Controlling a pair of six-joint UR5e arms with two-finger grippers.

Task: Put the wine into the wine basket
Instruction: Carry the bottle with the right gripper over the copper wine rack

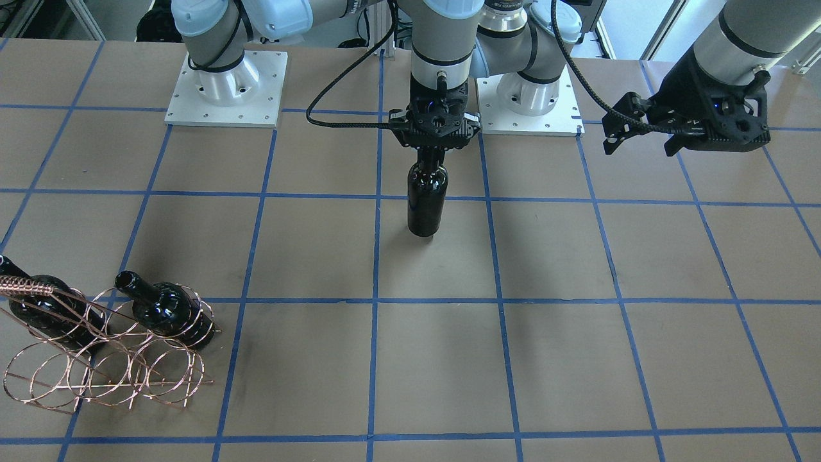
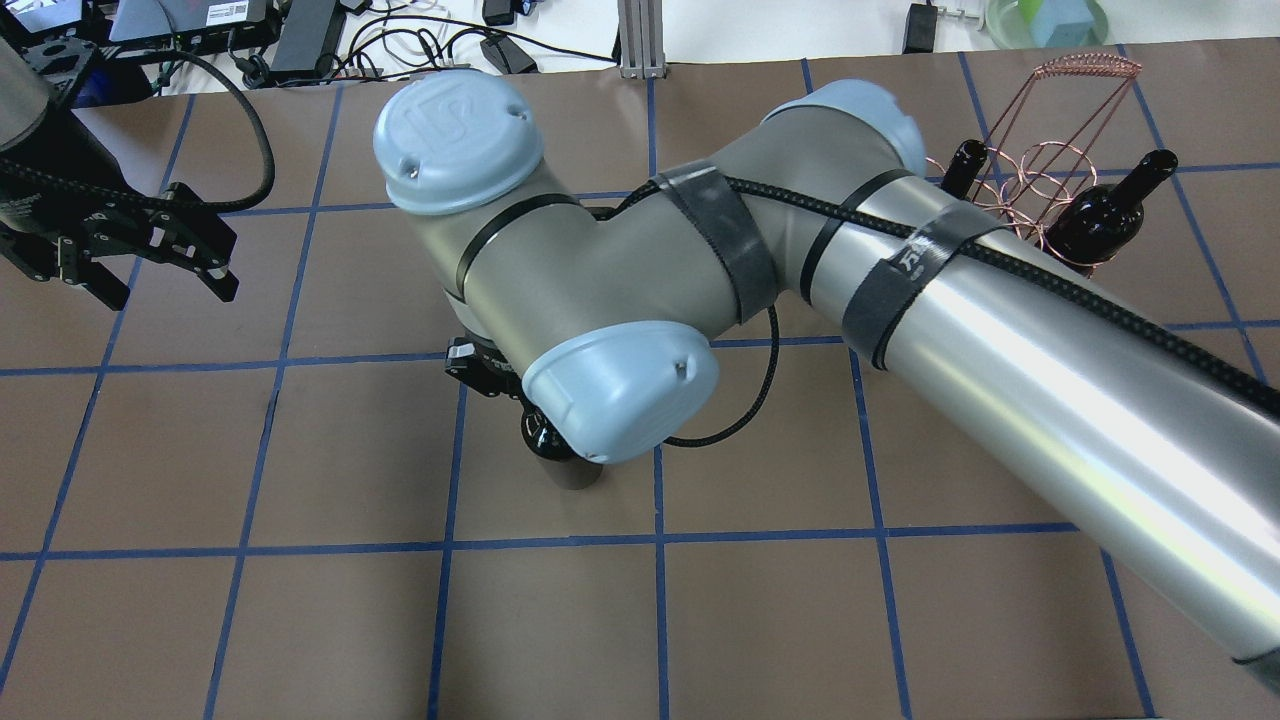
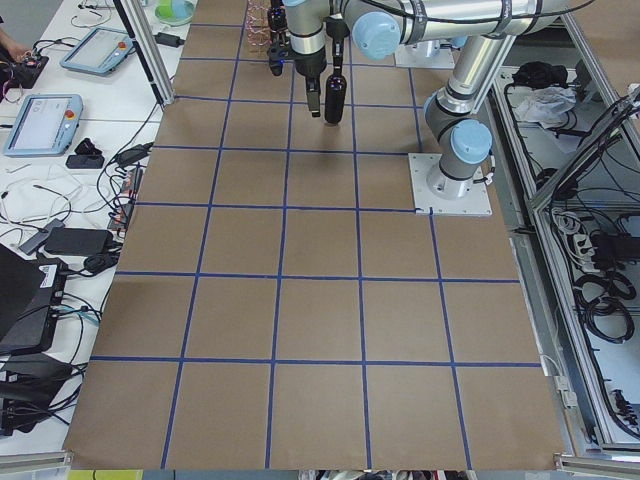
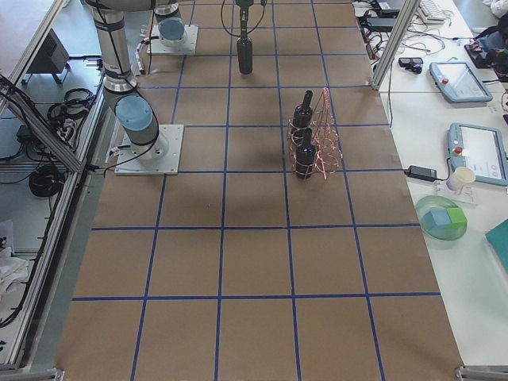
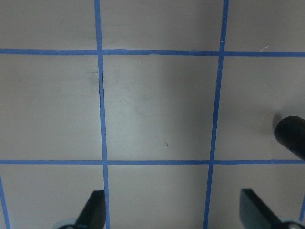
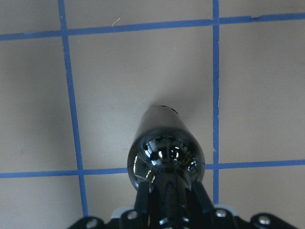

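I'm clamping my right gripper [image 1: 433,151] round the wine [image 1: 428,204] by its neck, bottle upright, left gripper [image 2: 165,282] hovering well aside, jaws spread wide.

A brown-papered table [image 4: 254,262] gridded with blue tape [image 4: 224,198] fills the scene; along its far edge, a white bench [image 4: 484,262] carries two teach pendants [image 4: 459,81] and a green bowl [image 4: 442,219]; an aluminium post [image 4: 391,44] rises between them.

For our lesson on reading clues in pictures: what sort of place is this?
Probably a robotics lab. Two robot arms are bolted to a table marked with a blue tape grid, and the benches around it hold control tablets and loose cables.
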